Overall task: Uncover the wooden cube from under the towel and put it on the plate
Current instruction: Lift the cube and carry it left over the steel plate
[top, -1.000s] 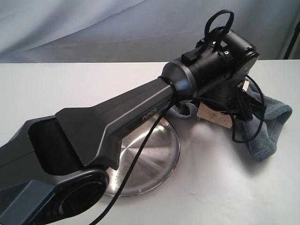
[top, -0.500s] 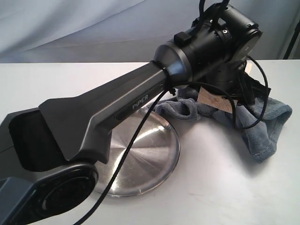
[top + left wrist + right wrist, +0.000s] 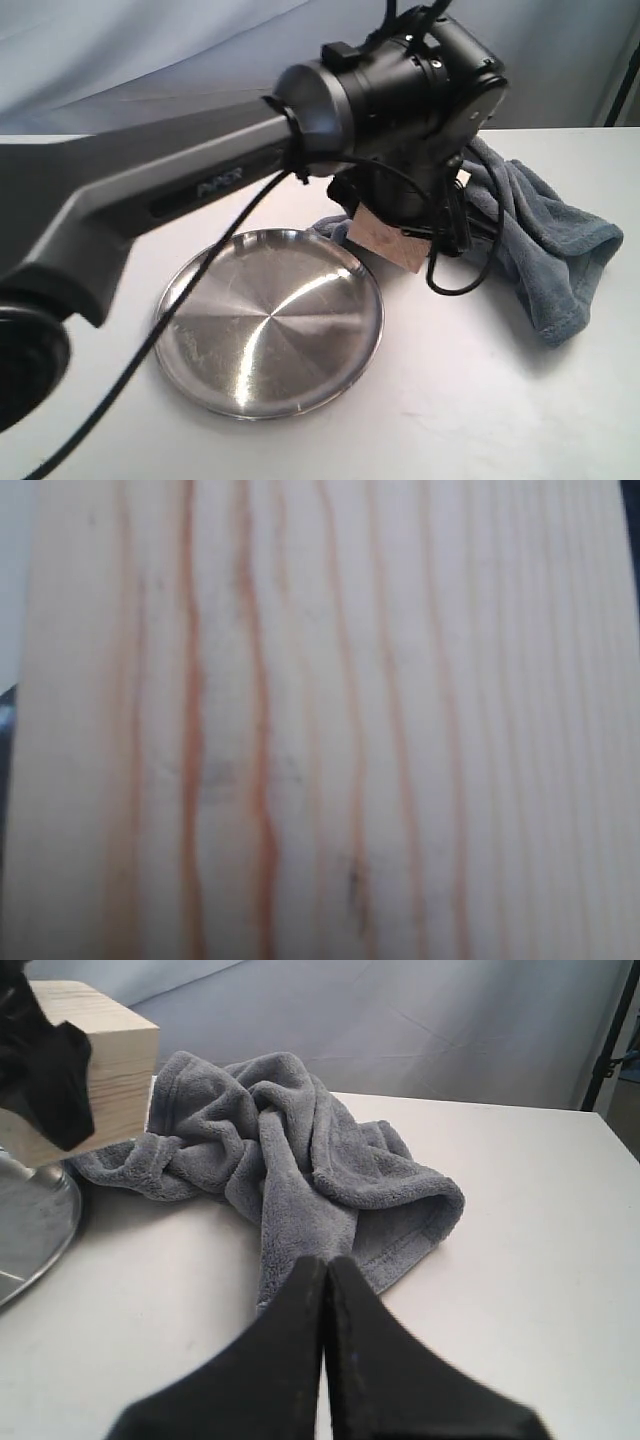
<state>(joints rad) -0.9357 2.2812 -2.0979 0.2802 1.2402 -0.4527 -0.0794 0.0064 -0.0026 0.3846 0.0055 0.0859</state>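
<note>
The left claw (image 3: 400, 225) is grasping the wooden cube (image 3: 385, 243) and is holding it in the air, clear of the white surface (image 3: 480, 400). In the exterior view the cube is hanging tilted, one corner pointing down. It is hanging close to the plate's (image 3: 270, 330) far right rim, between the plate and the towel (image 3: 540, 240). I cannot tell if it is already over the rim or only beside it. In the left wrist view the pale face of the cube (image 3: 320, 720), with reddish grain lines, is filling almost the whole picture. In the right wrist view one black finger (image 3: 50, 1080) of the left claw is pressing on the side of the cube (image 3: 110, 1050).

The towel (image 3: 300, 1150) is lying crumpled on the surface, just beside the plate, and it is not covering the cube. The plate is lying flat and is carrying nothing.

The right claw (image 3: 325, 1270) is clenched, its two fingers are pressing together with nothing between them. It is hovering near the towel's hem, without touching it.
</note>
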